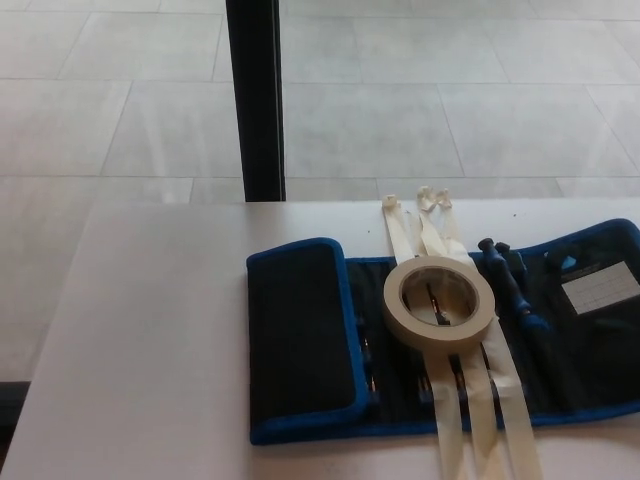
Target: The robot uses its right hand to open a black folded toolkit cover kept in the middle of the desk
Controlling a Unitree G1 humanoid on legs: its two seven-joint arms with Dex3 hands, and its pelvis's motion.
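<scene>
On the desk (150, 330), the toolkit cover (300, 335) lies partly unfolded, unheld.

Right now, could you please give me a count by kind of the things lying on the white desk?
Toolkit cover, black with blue trim, left flap still folded: 1
Roll of masking tape, resting on the cover: 1
Cream strips running across the cover: 3
Blue-handled tools clearly showing in the pockets: 2, possibly more hidden
White label card: 1
Total: 8
</scene>
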